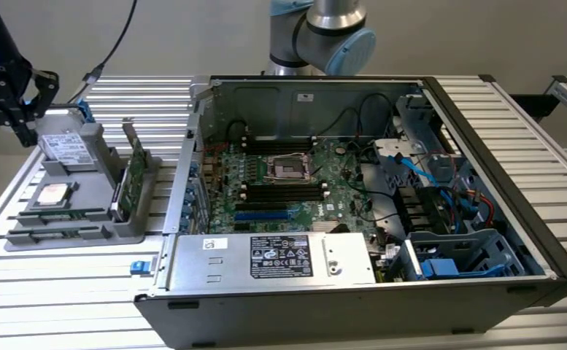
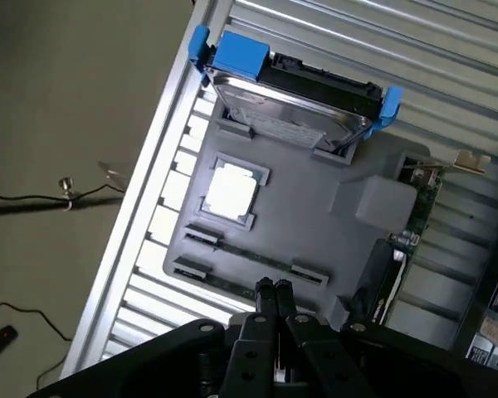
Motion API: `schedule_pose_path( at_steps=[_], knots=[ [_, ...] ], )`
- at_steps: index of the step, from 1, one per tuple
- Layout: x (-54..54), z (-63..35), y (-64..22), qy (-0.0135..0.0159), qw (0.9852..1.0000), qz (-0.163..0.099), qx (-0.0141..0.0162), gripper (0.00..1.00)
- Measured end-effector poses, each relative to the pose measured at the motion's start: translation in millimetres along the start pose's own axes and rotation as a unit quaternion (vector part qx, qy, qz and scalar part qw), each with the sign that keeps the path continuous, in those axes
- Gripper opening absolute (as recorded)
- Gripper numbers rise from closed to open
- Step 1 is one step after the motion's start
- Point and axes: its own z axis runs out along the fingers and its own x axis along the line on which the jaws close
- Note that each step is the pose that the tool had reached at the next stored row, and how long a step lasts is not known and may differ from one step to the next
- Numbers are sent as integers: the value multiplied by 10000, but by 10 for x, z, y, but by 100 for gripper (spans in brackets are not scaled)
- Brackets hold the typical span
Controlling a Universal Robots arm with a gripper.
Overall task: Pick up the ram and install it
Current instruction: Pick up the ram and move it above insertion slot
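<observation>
Two ram sticks stand on edge in the front slots of the grey tray point(image 1: 98, 232); one ram point(image 1: 61, 216) lies just behind the other point(image 1: 55, 235). In the wrist view the ram point(image 2: 247, 254) is a thin dark green strip between grey brackets. My gripper point(image 1: 22, 133) hangs high over the tray's far corner at the exterior view's left. Its fingers point(image 2: 266, 292) are pressed together with nothing between them. The open computer case point(image 1: 478, 146) with its green motherboard point(image 1: 283, 186) and black memory slots point(image 1: 281, 193) lies at the exterior view's right.
The tray also holds a silver hard drive point(image 2: 290, 99) with blue rails, a square processor point(image 2: 231, 192) and an upright green expansion card point(image 1: 134, 175). Everything rests on a slatted aluminium table point(image 1: 59, 292). The power supply point(image 1: 274, 257) covers the case's front part. Cables point(image 2: 33, 199) lie on the floor.
</observation>
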Motion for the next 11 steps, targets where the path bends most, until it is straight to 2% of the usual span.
schedule_pose_path(
  at_steps=[2, 5, 8, 11],
  knots=[
    [0, 0, 0, 10, 9998, -182, 13, 10],
    [0, 0, 0, 28, 9987, -502, 36, 10],
    [0, 0, 0, 44, 9970, -773, 56, 10],
    [0, 0, 0, 58, 9945, -1040, 75, 10]
  ],
)
